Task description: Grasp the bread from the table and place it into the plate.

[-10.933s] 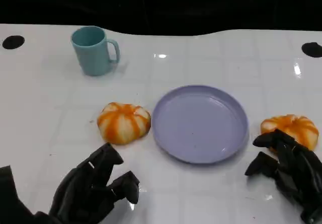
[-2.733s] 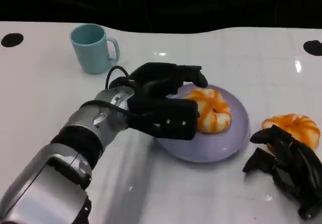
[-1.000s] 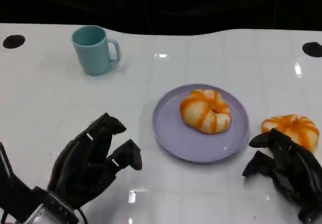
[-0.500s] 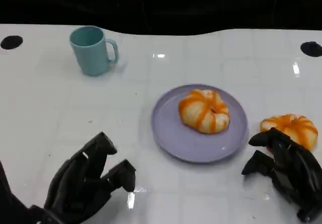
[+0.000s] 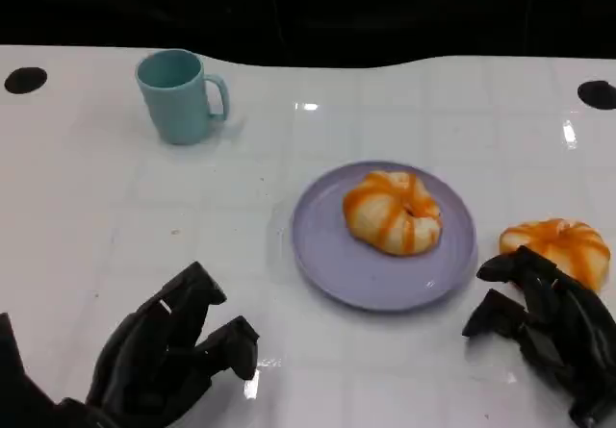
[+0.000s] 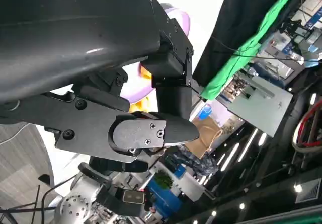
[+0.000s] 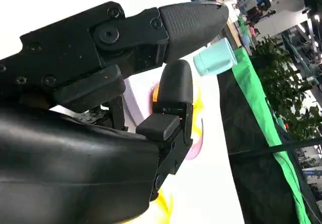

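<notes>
One bread point(image 5: 394, 211) lies on the lavender plate point(image 5: 327, 255), right of its centre. A second bread point(image 5: 563, 245) sits on the white table point(image 5: 96, 207), just behind the right hand point(image 5: 549, 327). Left hand point(image 5: 173, 356) hovers near the front edge. Both hands hold nothing, fingers apart. A teal mug point(image 5: 178, 94) stands far left.

Both hands were matte black, built of blocky segmented fingers: the left hand point(image 5: 168, 356) and the right hand point(image 5: 549, 332). In the left wrist view, its fingers point(image 6: 146, 133) showed small round screws and a glossy, rounded black shell point(image 6: 70, 27).
</notes>
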Controlling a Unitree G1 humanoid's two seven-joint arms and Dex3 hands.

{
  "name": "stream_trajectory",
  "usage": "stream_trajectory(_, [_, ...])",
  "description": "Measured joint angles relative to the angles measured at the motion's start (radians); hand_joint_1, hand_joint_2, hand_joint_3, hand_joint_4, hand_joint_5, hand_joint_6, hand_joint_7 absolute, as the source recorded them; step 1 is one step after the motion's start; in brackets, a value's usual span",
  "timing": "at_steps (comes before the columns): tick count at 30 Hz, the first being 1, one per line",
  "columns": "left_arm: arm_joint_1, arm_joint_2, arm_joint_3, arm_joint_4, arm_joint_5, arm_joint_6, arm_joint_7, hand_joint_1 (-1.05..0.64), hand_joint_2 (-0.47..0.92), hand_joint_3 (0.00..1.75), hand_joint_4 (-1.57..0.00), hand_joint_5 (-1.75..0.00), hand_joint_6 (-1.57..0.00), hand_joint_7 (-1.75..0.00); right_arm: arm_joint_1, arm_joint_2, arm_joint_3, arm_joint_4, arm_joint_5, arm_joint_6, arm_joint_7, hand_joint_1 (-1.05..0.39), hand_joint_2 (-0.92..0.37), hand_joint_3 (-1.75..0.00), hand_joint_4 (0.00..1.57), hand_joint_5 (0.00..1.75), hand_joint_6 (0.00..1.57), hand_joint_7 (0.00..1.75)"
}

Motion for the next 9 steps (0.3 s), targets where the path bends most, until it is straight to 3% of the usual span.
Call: stream_trajectory(9, [0.000,0.000,-0.001,-0.005,0.008,0.000,0.001,-0.55,0.92,0.22,-0.88,-1.75,-0.63,-1.75,0.000,0.000,-0.003,0.001,0.004,0.005,0.008,-0.55,-0.92,-0.20,0.65,1.56,0.59,1.25])
